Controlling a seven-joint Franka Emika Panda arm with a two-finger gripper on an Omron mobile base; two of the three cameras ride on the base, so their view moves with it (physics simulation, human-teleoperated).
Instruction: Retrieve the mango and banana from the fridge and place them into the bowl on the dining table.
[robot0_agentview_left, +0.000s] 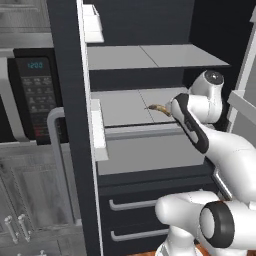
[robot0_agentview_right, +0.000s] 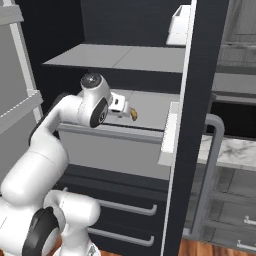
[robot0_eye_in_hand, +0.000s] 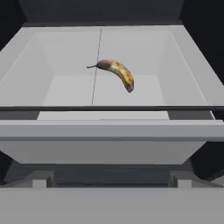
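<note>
The fridge (robot0_agentview_left: 70, 100) stands with both doors open, and my arm reaches into its middle shelf. On that light grey shelf lies the banana (robot0_agentview_left: 159, 107), yellow with brown patches and a dark stem, free and resting flat. In the hand view the banana (robot0_eye_in_hand: 117, 72) lies ahead at the centre of the shelf, beyond the shelf's front lip (robot0_eye_in_hand: 112, 131). From the right base view my gripper (robot0_agentview_right: 127, 110) is just short of the banana (robot0_agentview_right: 134, 114), open, with nothing held. The mango, the bowl and the dining table are out of view.
An upper shelf (robot0_agentview_left: 150, 57) hangs close above the arm. Door bins (robot0_agentview_left: 97, 127) jut from the left door, and the other door (robot0_agentview_right: 20, 100) flanks the arm. Two drawers (robot0_agentview_left: 135, 205) sit below. A microwave (robot0_agentview_left: 37, 97) is left of the fridge.
</note>
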